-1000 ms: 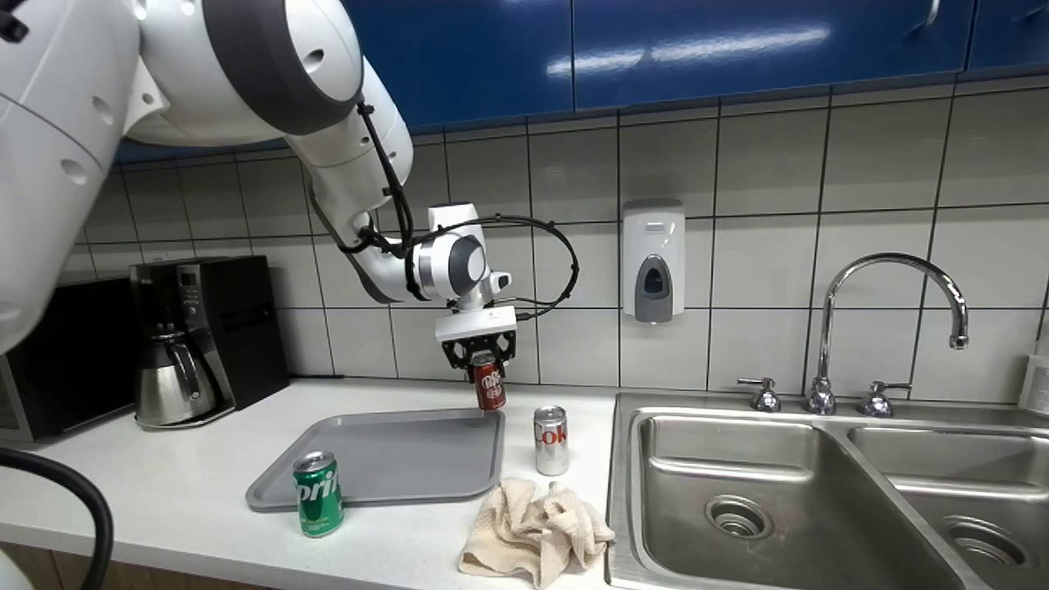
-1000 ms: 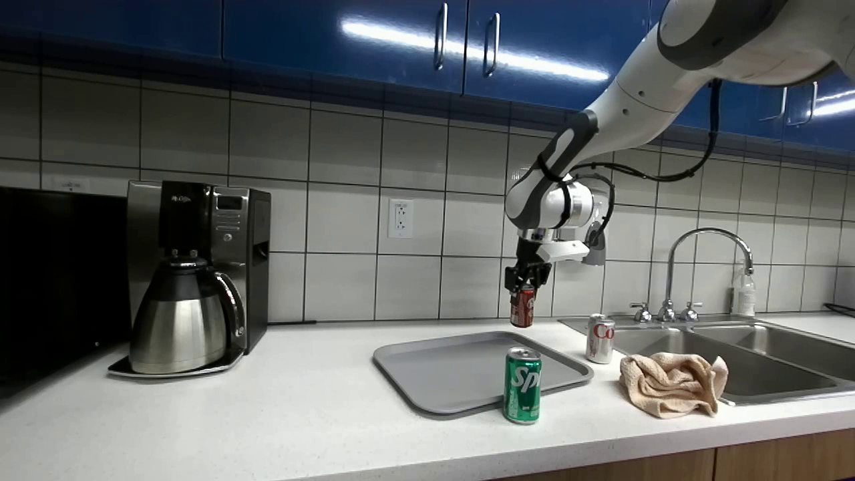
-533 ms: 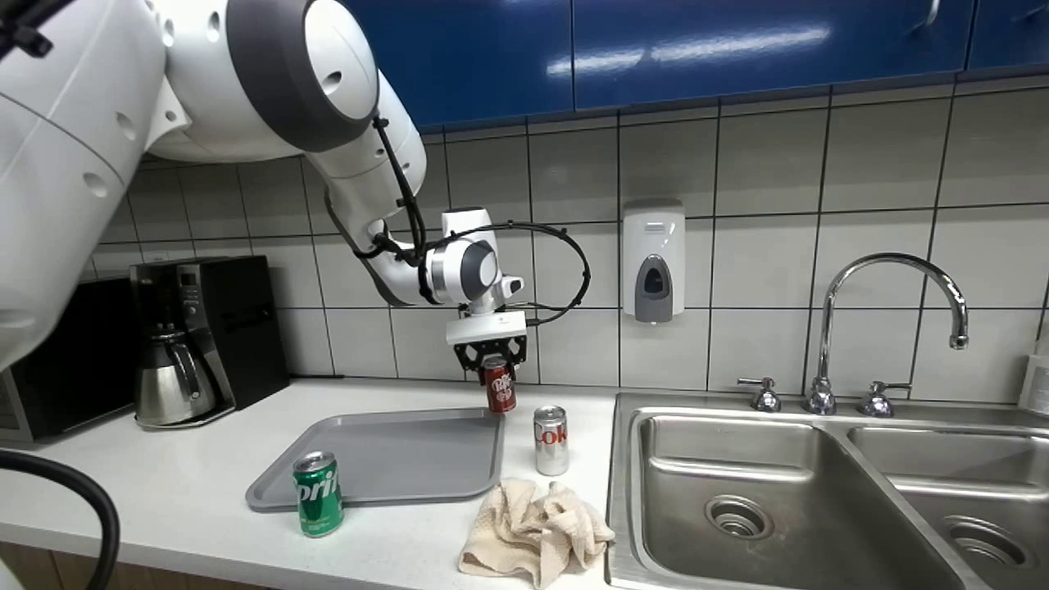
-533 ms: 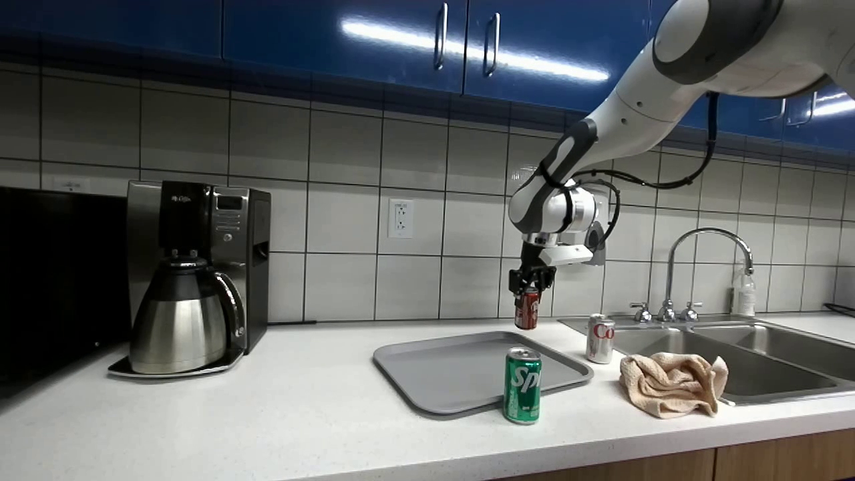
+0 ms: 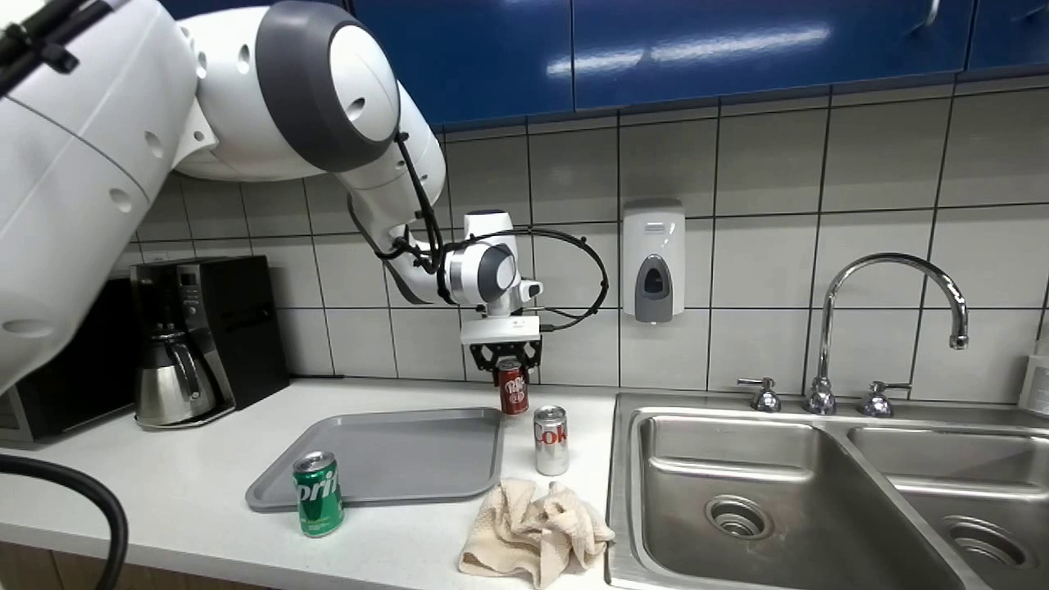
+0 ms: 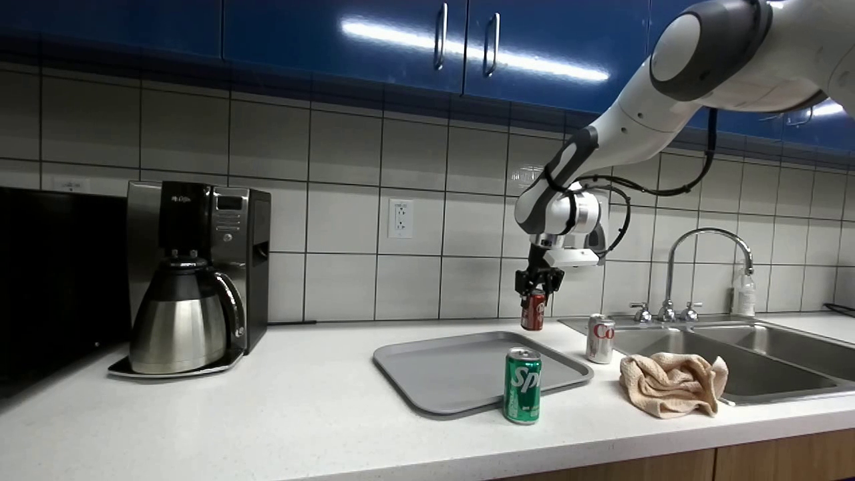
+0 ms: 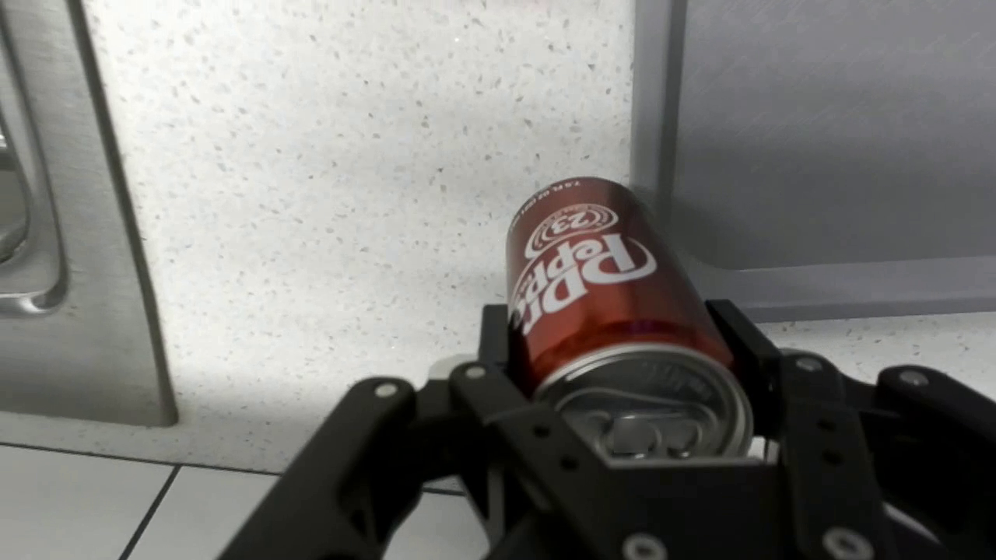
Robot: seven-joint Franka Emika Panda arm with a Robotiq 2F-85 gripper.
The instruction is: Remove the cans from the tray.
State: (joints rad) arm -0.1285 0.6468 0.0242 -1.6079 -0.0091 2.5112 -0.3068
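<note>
Right now my gripper [image 7: 617, 336] is clamped on the dark red can [image 7: 611, 307], mid-frame in the wrist view, long axis near upright in both exterior views. The tray [image 7: 840, 155] fills the upper right, its rim just beside the can's base; I'd judge the set-down belongs on the counter [image 7: 350, 194], toward frame left.

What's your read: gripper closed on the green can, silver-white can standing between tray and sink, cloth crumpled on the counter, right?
Not quite: the wrist view shows the gripper closed on the dark red can, not the green can. The silver-white can does stand between the tray and the sink, and the cloth is crumpled on the counter.
</note>
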